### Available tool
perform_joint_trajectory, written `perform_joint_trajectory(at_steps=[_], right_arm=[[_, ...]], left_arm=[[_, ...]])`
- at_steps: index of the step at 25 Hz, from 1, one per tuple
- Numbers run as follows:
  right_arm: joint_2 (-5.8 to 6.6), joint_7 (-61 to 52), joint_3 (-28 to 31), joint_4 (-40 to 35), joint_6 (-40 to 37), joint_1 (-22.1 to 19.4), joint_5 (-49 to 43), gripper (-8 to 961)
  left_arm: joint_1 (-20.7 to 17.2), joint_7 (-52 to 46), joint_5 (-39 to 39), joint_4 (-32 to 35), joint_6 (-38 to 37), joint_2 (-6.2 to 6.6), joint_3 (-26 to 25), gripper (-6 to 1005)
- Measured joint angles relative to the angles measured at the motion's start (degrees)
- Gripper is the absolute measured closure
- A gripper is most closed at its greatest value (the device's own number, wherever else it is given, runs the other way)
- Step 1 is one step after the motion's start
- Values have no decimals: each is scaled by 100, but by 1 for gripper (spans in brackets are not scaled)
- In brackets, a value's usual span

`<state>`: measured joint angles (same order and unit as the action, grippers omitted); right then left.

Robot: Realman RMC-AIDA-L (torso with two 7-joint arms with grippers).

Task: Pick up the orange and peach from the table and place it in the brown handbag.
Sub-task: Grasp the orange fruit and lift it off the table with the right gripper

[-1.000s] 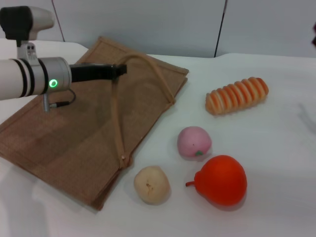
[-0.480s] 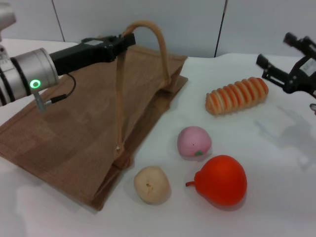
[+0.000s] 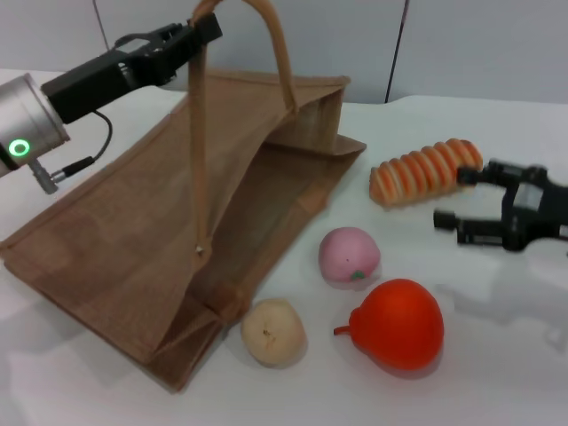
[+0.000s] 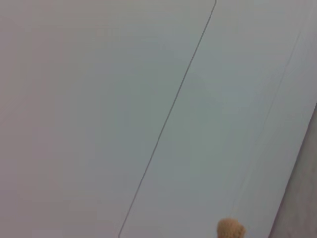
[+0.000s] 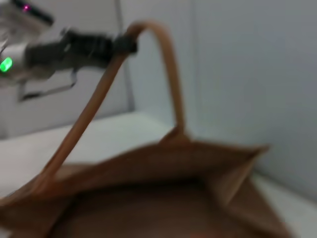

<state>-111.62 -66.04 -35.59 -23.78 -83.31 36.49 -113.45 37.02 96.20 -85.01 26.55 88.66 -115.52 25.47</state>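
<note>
The brown handbag lies on the white table at the left, its mouth held open toward the fruit. My left gripper is shut on the bag's handle and holds it high, lifting the upper side. The peach and the orange sit on the table right of the bag's mouth. My right gripper is open, above the table right of the peach and next to the bread. The right wrist view shows the open bag and the left gripper on its handle.
A beige round fruit lies at the bag's front corner. A striped bread loaf lies behind the right gripper. A grey panelled wall stands behind the table.
The left gripper has raised the handle higher, opening the bag's mouth wider. The right gripper has come in from the right edge and down toward the fruit.
</note>
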Motion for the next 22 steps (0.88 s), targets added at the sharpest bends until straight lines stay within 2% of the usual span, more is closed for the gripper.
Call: perform_joint_trajectory(at_steps=[8, 17, 22], right_arm=[[-43, -1028, -1, -290, -343, 224, -1496, 109], [-135, -1284, -6, -209, -514, 491, -2123, 110], [-243, -1442, -47, -176, -482, 619, -2398, 110]], left_arm=[[-93, 33, -11, -1, 151, 25, -233, 887], [-80, 29, -95, -1, 204, 30, -236, 887], [-68, 27, -95, -4, 214, 30, -236, 887]])
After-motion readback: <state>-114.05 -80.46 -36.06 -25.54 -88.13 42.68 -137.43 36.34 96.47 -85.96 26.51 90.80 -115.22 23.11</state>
